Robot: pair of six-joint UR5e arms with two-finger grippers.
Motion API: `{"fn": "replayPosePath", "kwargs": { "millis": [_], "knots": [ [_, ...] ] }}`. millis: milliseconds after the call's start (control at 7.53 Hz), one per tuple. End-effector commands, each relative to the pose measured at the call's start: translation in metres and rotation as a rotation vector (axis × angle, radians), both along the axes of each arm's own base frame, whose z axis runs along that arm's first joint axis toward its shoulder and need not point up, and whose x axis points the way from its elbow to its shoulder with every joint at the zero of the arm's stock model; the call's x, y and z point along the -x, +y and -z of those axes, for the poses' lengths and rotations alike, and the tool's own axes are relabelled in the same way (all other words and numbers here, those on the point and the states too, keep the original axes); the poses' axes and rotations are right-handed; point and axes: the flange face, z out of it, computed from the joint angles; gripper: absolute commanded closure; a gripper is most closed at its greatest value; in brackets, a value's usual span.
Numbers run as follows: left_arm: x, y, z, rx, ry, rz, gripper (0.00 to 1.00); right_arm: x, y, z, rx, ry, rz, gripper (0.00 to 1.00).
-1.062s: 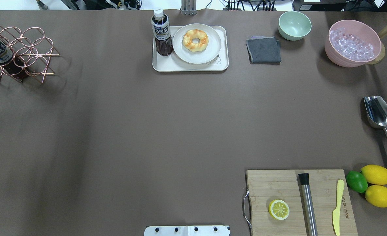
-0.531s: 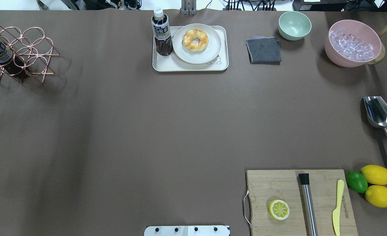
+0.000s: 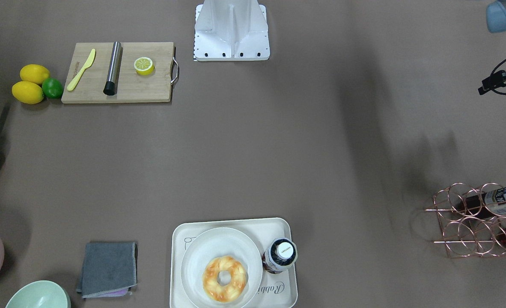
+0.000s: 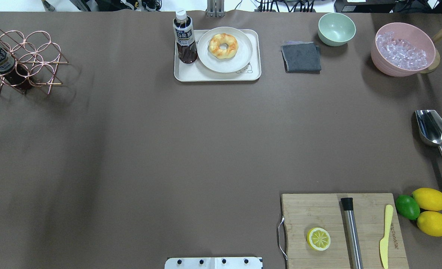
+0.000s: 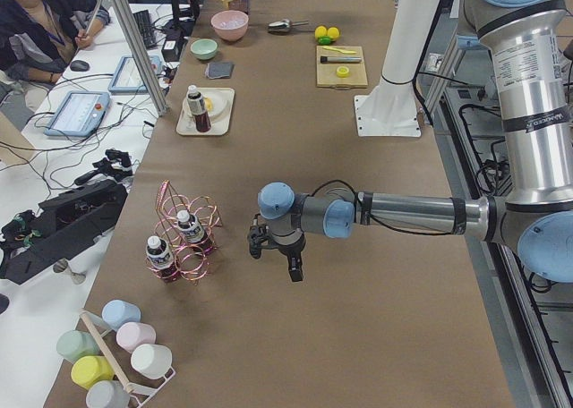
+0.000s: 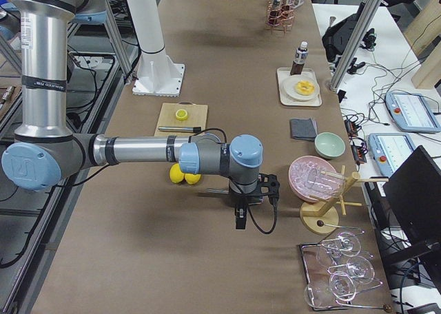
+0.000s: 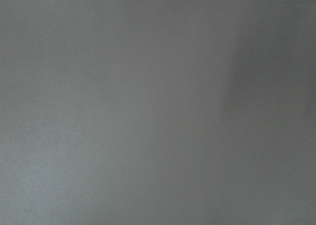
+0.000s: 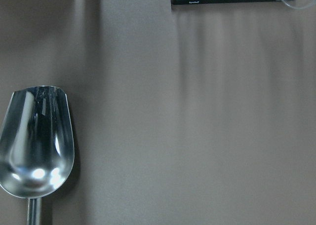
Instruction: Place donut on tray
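Observation:
The donut (image 4: pixel 223 45) lies on a round off-white plate (image 4: pixel 224 64) that stands on the cream tray (image 4: pixel 191 74) at the table's far edge. It also shows in the front-facing view (image 3: pixel 224 278) on the tray (image 3: pixel 180 239), and small in the right side view (image 6: pixel 304 87). My left gripper (image 5: pixel 292 267) hangs over bare table near the copper rack, far from the tray. My right gripper (image 6: pixel 239 219) hangs near the pink bowl. Both show in the side views, and they are open. No fingers show in the wrist views.
A dark drink bottle (image 4: pixel 184 37) stands on the tray beside the plate. Grey cloth (image 4: pixel 301 56), green bowl (image 4: pixel 336 29) and pink ice bowl (image 4: pixel 404 48) sit to its right. A metal scoop (image 8: pixel 37 141), cutting board (image 4: pixel 342 229) with lemon half, and copper rack (image 4: pixel 22 61) are also there.

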Motion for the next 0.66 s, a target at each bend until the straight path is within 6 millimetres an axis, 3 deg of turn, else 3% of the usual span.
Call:
{"fn": "replayPosePath", "kwargs": {
  "millis": [0,531],
  "knots": [
    [-0.0034,-0.0027,0.0026,-0.001,0.001,-0.002,0.02,0.0,0.0,0.0007,-0.001,-0.001,0.0,0.0],
    [-0.0032,-0.002,0.002,0.0,0.0,-0.002,0.02,0.0005,-0.0015,0.0032,-0.006,-0.007,0.0,0.0]
  ]
}}
